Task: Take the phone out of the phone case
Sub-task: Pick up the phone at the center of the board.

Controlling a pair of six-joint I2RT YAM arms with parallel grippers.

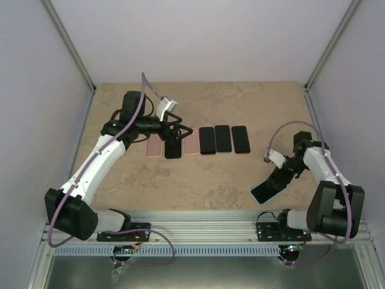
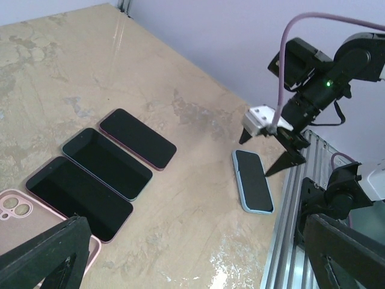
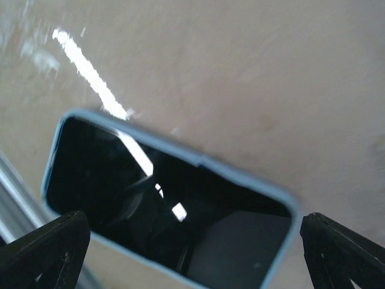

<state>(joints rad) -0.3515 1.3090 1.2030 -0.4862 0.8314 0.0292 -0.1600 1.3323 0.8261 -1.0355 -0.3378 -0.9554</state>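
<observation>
A row of phones and cases (image 1: 223, 138) lies side by side across the middle of the counter (image 1: 204, 180), with the left claw (image 1: 173, 129) over the row's left part. Apart from the row, near the right front edge, a cased phone (image 1: 266, 190) lies flat under the right claw (image 1: 283, 174).

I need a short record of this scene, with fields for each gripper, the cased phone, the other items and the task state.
left gripper: open, above the row's left part
right gripper: open, over the cased phone
cased phone: flat, screen up, in a light blue case
others: four dark phones beside the pink cases
task state: phone not yet out of case
</observation>
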